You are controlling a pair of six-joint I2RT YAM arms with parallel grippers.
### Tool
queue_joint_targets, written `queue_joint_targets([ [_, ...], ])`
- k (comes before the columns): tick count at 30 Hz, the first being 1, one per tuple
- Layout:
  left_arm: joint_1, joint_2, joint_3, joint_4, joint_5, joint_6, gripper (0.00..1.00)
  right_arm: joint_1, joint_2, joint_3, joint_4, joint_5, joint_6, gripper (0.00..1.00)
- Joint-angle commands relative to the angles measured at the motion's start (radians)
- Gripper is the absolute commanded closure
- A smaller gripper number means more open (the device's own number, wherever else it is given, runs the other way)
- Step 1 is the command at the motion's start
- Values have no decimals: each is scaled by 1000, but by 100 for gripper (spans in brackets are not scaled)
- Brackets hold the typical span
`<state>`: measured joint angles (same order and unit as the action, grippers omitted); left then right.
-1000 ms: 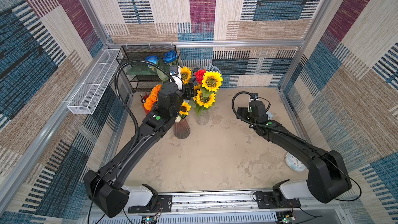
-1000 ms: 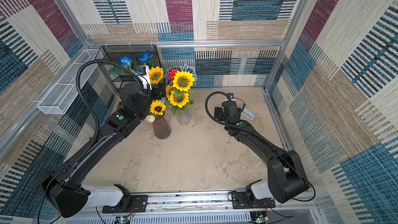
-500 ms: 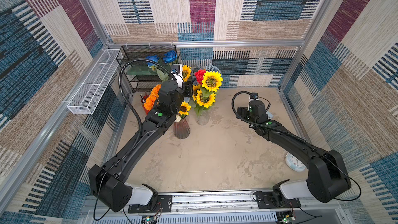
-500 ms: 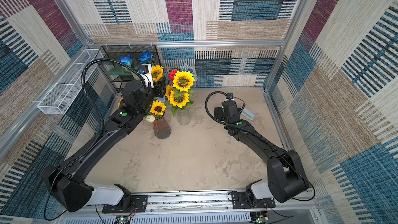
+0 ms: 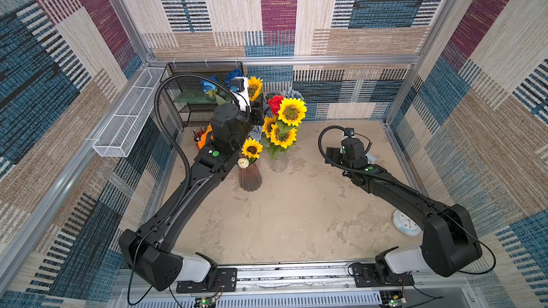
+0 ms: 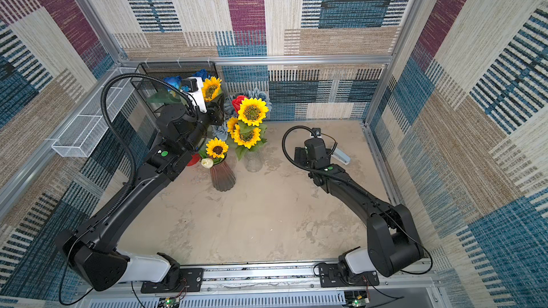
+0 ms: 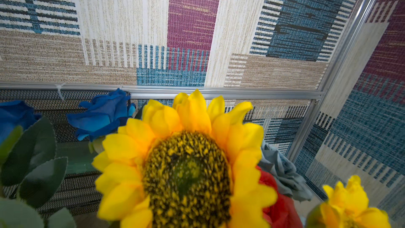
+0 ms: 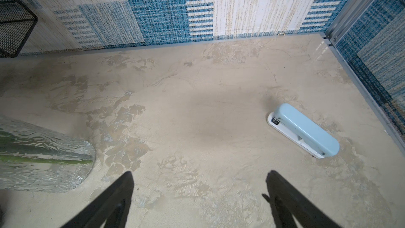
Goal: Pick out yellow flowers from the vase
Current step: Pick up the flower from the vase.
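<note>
Yellow flowers (image 5: 292, 111): most stand in the clear vase (image 5: 278, 162) on the surface (image 5: 296, 217), beside a red rose (image 5: 275, 103); one sunflower (image 5: 254, 87) rises high, close by my left wrist.
Left jaws: under that bloom; they grip its stem.
Right jaws: apart, empty, low over the surface.
Risk: a slanted pull could tip the vase, or drag the rose out if stems snag.

Left arm (image 5: 189, 191): matte black shell, green dot (image 5: 215, 153) near wrist | right arm (image 5: 394, 191): same black, green dot | bases: white collar (image 5: 192, 265) on screwed black plate (image 5: 207, 282) | cables: ribbed black hose (image 5: 161, 108) on each arm | left wrist: white camera block (image 5: 241, 99) | right pincer (image 8: 200, 172): two black tapered fingers (image 8: 114, 198)
</note>
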<state>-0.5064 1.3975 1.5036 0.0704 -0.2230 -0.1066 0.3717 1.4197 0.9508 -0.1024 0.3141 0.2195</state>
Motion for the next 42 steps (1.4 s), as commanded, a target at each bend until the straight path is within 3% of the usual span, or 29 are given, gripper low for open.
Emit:
queue_joint_targets([
  [1,1,-3,27,-2,22,17,58,3,-8,6,3,-1,9,4],
  [18,0,-86,228,-124,32,102,57,4,-19,3,7,-10,17,4],
  [27,0,-197,316,-180,46,127,57,6,-70,-13,27,-6,2,4],
  [38,1,-238,542,-352,115,99,56,7,-97,-15,38,-18,0,4],
  [42,1,-243,611,-418,78,110,57,8,-119,-11,27,-15,-12,4],
])
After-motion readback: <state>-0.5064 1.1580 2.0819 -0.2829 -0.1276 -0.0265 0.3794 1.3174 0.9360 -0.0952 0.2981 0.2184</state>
